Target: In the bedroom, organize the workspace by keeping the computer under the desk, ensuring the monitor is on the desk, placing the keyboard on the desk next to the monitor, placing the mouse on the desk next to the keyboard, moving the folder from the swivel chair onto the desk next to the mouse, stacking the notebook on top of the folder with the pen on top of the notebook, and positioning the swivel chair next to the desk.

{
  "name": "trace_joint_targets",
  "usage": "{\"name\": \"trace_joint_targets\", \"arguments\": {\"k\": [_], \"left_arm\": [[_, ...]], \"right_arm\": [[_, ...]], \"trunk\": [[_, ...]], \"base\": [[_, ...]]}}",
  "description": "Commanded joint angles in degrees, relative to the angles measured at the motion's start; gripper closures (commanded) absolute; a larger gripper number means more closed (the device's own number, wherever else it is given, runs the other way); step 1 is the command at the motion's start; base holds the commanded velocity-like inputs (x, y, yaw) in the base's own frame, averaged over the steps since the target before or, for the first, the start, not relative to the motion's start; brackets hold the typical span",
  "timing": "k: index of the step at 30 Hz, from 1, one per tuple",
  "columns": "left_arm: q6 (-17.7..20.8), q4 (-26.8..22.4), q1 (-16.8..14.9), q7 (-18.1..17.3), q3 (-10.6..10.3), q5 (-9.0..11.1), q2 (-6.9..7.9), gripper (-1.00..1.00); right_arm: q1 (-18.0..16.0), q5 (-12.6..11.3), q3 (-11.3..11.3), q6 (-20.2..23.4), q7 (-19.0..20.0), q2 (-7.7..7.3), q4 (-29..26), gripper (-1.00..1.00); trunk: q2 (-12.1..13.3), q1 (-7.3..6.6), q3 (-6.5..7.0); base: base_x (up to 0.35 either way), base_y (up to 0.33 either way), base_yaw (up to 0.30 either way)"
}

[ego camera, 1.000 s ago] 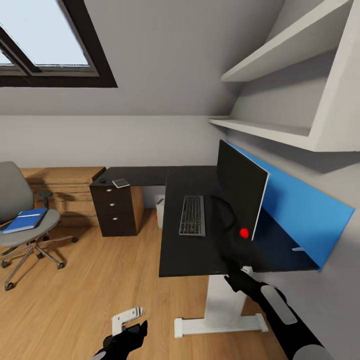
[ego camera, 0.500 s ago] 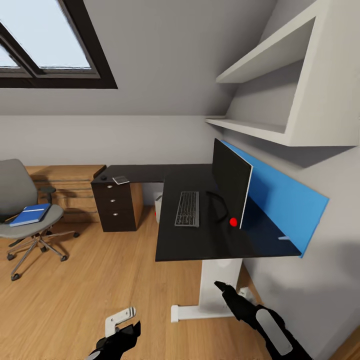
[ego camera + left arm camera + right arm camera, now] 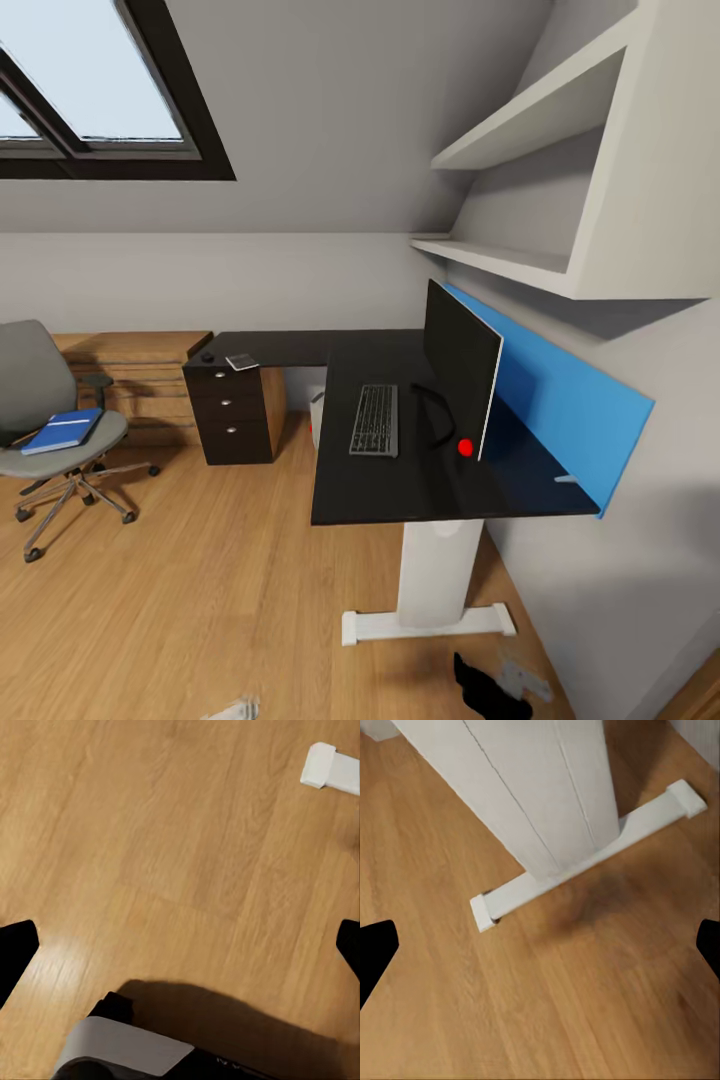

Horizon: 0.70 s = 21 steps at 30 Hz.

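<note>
Head view: keyboard (image 3: 375, 419) lies flat on the black worktop (image 3: 385, 490), long axis running front to back, beside the upright monitor (image 3: 460, 365). Blue folder (image 3: 62, 430) rests on the swivel chair (image 3: 45, 420). Left tool (image 3: 180, 945) and right tool (image 3: 540, 945) both spread wide above the floor (image 3: 200, 600), holding nothing.

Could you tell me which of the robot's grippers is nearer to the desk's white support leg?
The right. The right gripper hangs low over the floor just in front of the white support leg; the left gripper sits farther off, toward the chair side.
</note>
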Motion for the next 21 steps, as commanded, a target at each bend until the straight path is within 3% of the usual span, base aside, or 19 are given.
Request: {"name": "trace_joint_targets", "arguments": {"k": [1,2,3,4,7,8,13,17,19,21], "left_arm": [[-2.36,3.3,-0.02,0.43,-0.3,-0.06,0.09,-1.0],[-3.51,5.17,-0.03,0.4,-0.37,-0.46,0.09,-1.0],[-6.71,10.88,-0.03,0.31,-0.54,-2.17,0.02,-1.0],[-8.7,14.07,-0.03,0.06,-0.62,-3.62,-0.04,-1.0],[-11.98,17.77,-0.01,-1.01,-0.65,-6.32,-0.08,-1.0],[-13.87,19.74,-0.03,-2.41,-0.67,-7.86,-0.06,-1.0],[-14.72,21.78,-0.04,-3.39,-0.67,-8.83,-0.02,-1.0],[-15.94,22.48,-0.04,-3.87,-0.73,-9.32,-0.17,-1.0],[-19.96,24.19,-0.04,-3.98,-0.76,-9.43,-0.22,-1.0],[-20.83,24.89,-0.04,-3.99,-0.75,-9.48,-0.25,-1.0]], "right_arm": [[0.0,0.42,0.38,-5.91,-0.04,0.76,2.99,-1.0],[0.01,0.8,0.41,-8.22,-0.04,1.19,4.42,-1.0],[0.04,1.57,0.48,-12.82,-0.05,2.36,8.66,-1.0],[0.05,2.1,0.53,-14.66,-0.02,2.9,11.17,-1.0],[0.06,3.61,0.58,-16.6,-0.04,3.58,14.31,-1.0],[0.07,5.4,0.6,-17.38,-0.05,4.14,16.06,-1.0],[0.07,6.39,0.61,-17.59,-0.05,4.37,16.82,-1.0],[0.07,6.55,0.6,-17.79,-0.05,4.41,16.93,-1.0],[0.07,6.65,0.61,-17.81,-0.05,4.41,16.92,-1.0],[0.07,6.66,0.58,-17.82,-0.05,4.42,16.92,-1.0]], "trunk": [[0.38,-0.22,0.14],[0.78,-0.44,0.32],[1.18,-0.66,0.5],[1.58,-0.88,0.68],[2.79,-1.54,1.22],[3.19,-1.76,1.4],[5.19,-2.86,2.29],[5.19,-2.86,2.29],[5.19,-2.86,2.29],[5.19,-2.86,2.29]], "base": [[0.0,0.0,0.0],[0.0,0.0,0.0],[0.0,0.0,0.0],[0.0,0.0,0.0],[0.0,0.0,0.0],[0.0,0.0,0.0],[0.0,0.0,0.0],[0.0,0.0,0.0],[-0.002,0.003,0.0],[-0.047,0.098,0.0]]}}
